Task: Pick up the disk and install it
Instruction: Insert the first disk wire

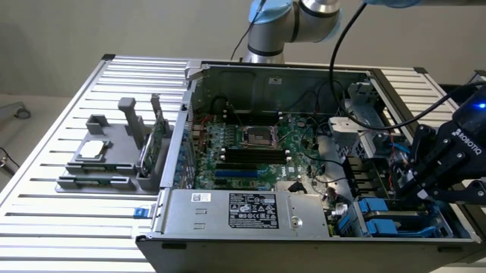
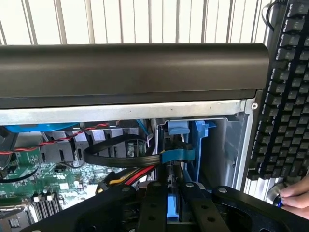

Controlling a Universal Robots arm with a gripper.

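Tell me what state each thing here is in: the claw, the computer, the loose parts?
computer case, open, side panel off.
gripper, shut on the disk, reaching down inside the case.
disk, gripped by its blue carrier.
silver chip, lying flat on the grey fixture.
green card, standing upright in that fixture.

Wrist view, as I see it from my console. The black pincer (image 2: pixel 172 189) stands closed on the disk (image 2: pixel 173 210), seen edge-on, its blue carrier reaching into the drive bay (image 2: pixel 227 140) at the case corner. A dark case bezel (image 2: pixel 135 67) spans the view in front of the slatted worktop (image 2: pixel 145 19). Near the bay: a flat black cable (image 2: pixel 116 153), twisted red-black wires (image 2: pixel 48 142), the motherboard (image 2: pixel 53 181). Outside the case lie a keyboard (image 2: pixel 285 96) and a person's fingers (image 2: pixel 295 195).
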